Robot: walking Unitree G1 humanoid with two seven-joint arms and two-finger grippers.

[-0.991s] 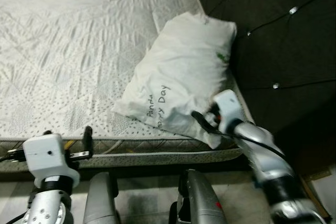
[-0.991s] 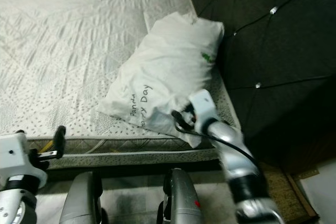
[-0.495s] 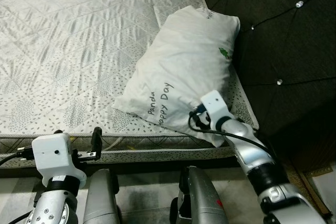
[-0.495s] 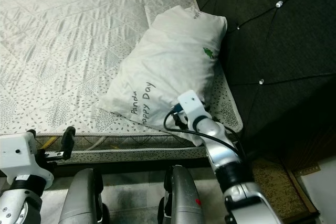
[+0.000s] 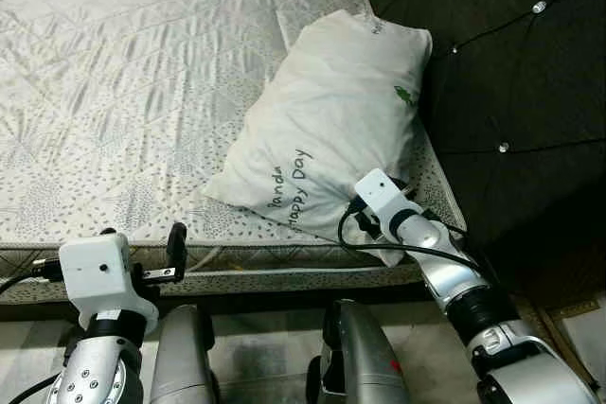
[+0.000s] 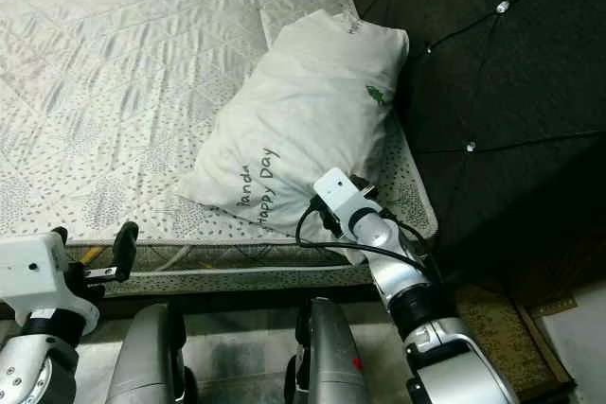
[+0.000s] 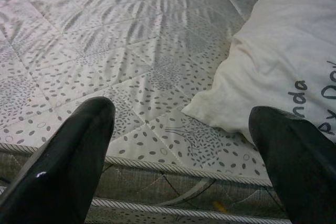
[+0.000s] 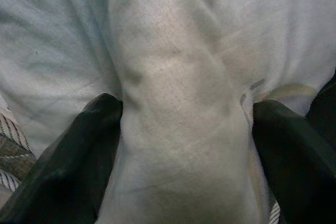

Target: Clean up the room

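1. Pillow (image 5: 331, 125): laid on the mattress (image 5: 142, 73) at its corner nearest the robot's right, close against the dark tufted headboard (image 5: 511, 63). Its long axis is run on a slant, from the far end by the headboard to the near corner by the mattress edge.

2. Right tool (image 8: 184, 129): placed at the pillow's near corner, directly ahead of the fingers. In the right wrist view, a bunched fold of the white cover is seen filling the gap between the two black fingers (image 8: 79, 145), which are spread wide on either side of it. The fold is straddled; whether it is yet pinched cannot be told, and the hold is judged not yet closed.

3. Left tool (image 7: 184, 145): held low before the mattress edge, fingers set wide apart, nothing between them. The pillow is seen off to one side of it, apart.

4. Nearer arm: the right, already in contact; the pillow is judged to be its work.

5. Pillow, appearance: white, soft, creased; dark handwritten-style lettering near the near end, partly read as "Happy Day"; a small green mark near the far end. It is judged light and yielding, likely to sag when lifted by one corner.
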